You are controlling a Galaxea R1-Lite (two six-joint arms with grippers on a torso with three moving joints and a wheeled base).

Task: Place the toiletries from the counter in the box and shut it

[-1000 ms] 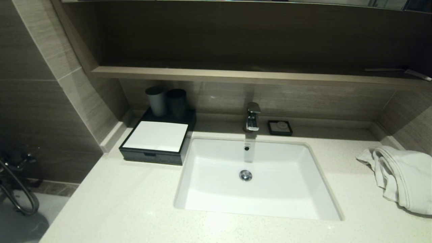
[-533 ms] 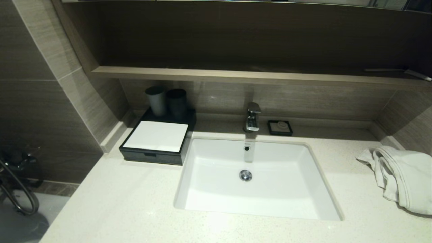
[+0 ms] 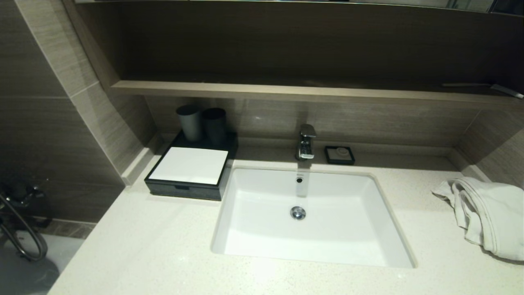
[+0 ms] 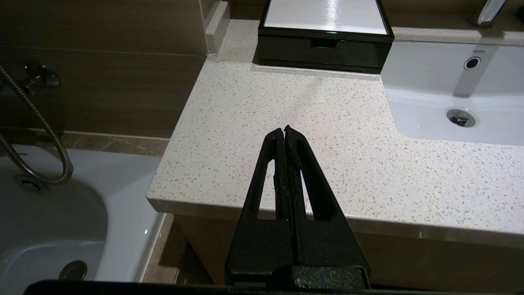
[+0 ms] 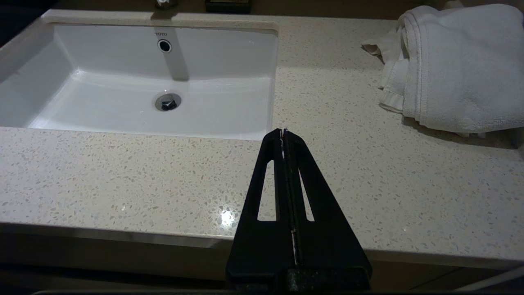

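Observation:
The black box (image 3: 186,189) with a white top panel stands at the back left of the counter (image 3: 147,246), its front drawer pushed in; it also shows in the left wrist view (image 4: 323,45). No sachets show in any view. My left gripper (image 4: 284,129) is shut and empty, held over the counter's front left edge. My right gripper (image 5: 283,131) is shut and empty, held over the counter's front edge, right of the sink (image 5: 135,82). Neither gripper shows in the head view.
Two dark cups (image 3: 189,122) stand behind the box. A chrome tap (image 3: 306,141) and a small black soap dish (image 3: 339,155) sit behind the sink (image 3: 311,213). A white towel (image 3: 487,215) lies at the right. A bathtub (image 4: 49,217) lies left of the counter.

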